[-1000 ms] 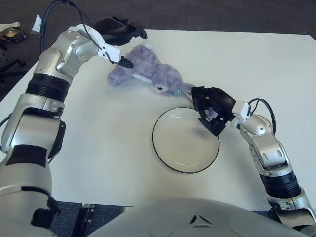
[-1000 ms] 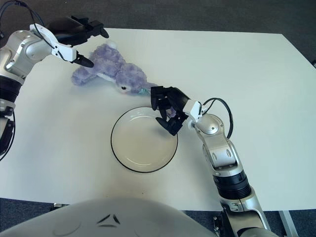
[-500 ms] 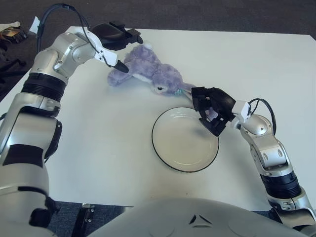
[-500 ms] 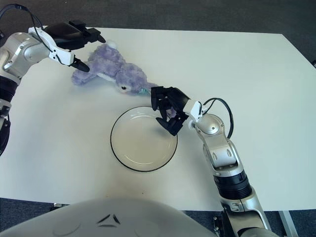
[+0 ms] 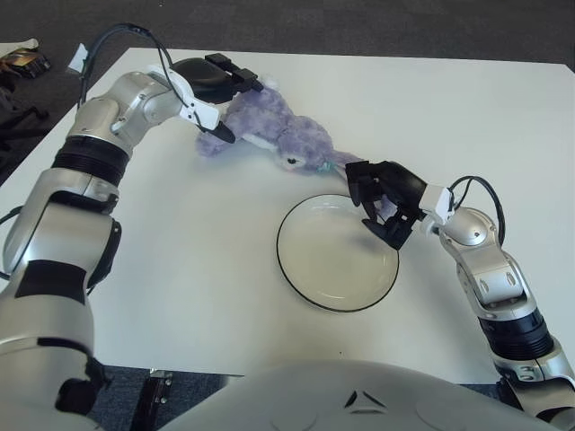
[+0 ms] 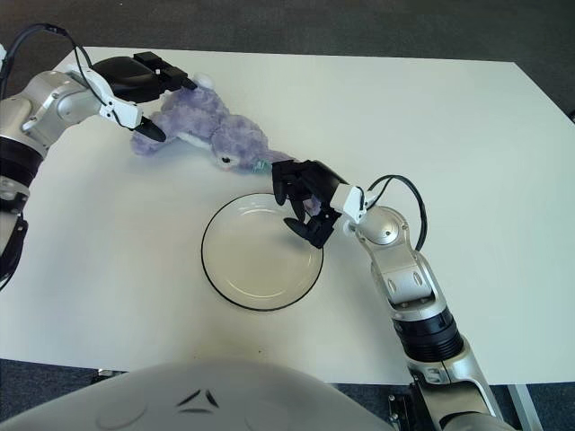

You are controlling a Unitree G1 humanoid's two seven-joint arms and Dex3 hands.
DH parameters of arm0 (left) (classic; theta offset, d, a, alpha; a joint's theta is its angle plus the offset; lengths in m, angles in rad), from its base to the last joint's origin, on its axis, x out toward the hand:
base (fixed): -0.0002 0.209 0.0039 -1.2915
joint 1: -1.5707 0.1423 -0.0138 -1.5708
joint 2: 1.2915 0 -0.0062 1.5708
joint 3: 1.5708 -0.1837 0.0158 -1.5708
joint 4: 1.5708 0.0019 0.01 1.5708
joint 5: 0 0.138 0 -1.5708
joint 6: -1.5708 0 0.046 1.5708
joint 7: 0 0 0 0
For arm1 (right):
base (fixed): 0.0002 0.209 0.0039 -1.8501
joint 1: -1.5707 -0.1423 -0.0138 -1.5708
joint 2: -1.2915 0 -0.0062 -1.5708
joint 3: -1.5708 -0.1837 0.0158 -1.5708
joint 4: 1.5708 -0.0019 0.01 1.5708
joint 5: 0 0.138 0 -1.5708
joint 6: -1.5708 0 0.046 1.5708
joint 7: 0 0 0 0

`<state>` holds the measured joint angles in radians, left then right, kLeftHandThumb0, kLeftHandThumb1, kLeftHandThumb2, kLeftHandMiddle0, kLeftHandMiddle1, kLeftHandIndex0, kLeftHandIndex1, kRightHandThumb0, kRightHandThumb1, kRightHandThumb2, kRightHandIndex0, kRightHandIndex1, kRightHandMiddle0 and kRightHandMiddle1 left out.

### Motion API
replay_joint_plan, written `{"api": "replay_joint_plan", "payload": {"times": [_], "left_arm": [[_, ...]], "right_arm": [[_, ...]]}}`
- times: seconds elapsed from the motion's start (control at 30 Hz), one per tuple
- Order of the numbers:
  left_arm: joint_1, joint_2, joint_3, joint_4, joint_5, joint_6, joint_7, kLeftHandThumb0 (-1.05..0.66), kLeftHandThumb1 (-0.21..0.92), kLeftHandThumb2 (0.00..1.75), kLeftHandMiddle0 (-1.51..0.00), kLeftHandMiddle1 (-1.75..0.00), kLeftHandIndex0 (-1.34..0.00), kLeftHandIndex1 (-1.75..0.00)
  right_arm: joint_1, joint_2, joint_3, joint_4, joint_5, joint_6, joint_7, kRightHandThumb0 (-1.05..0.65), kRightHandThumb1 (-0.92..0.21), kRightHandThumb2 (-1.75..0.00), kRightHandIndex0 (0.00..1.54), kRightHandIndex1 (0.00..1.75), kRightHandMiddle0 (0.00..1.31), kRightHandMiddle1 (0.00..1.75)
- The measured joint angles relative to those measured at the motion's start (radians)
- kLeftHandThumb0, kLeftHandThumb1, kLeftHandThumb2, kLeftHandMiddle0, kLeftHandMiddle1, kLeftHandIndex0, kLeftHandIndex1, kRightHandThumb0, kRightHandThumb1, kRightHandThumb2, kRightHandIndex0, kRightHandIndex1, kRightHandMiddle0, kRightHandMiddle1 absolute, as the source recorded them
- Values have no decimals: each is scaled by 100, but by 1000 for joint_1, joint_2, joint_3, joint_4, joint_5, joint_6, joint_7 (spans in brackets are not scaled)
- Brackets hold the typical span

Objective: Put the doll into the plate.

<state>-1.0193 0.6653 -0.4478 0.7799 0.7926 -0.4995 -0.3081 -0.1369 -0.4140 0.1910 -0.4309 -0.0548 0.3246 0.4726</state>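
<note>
The doll (image 5: pixel 274 130) is a purple plush lying on the white table, behind and left of the plate. The plate (image 5: pixel 328 260) is white with a dark rim and holds nothing. My left hand (image 5: pixel 220 94) is at the doll's far left end, with fingers spread above it and the thumb below it. My right hand (image 5: pixel 382 202) is over the plate's far right rim, at the doll's near right tip. Its fingers are curled, and a bit of purple plush shows between them.
The white table (image 5: pixel 180 269) runs to a far edge behind the doll and a left edge by my left arm, with dark floor beyond both. A small object (image 5: pixel 22 61) lies on the floor at the far left.
My left hand has moved slightly down at the doll's far end, its fingers now spread wider. My right hand has stayed still. The doll and plate have not moved.
</note>
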Motion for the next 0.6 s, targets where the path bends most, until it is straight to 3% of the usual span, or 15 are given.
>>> {"api": "replay_joint_plan", "payload": {"times": [0.17, 0.37, 0.5, 0.6], "left_arm": [[-10, -22, -24, 56, 6, -33, 17, -105, 92, 40, 0, -2, 0, -18], [-17, -49, -28, 85, -1, -50, 17, -105, 92, 42, -11, -7, 0, -10], [-19, -66, -28, 97, -2, -58, 27, -105, 92, 45, -3, -45, 0, -15], [-21, -80, -28, 114, -3, -72, 63, -105, 92, 47, -1, -58, 0, -21]], "right_arm": [[1, 0, 5, -13, -7, 30, -2, -1, 10, -175, 95, 164, 70, 175], [1, 0, 8, -27, -10, 52, -4, -1, 10, -175, 95, 164, 70, 175], [2, 0, 11, -32, -10, 52, -4, -1, 10, -175, 95, 164, 70, 175], [2, 0, 12, -34, -10, 51, -3, -1, 10, -175, 95, 165, 70, 175]]}}
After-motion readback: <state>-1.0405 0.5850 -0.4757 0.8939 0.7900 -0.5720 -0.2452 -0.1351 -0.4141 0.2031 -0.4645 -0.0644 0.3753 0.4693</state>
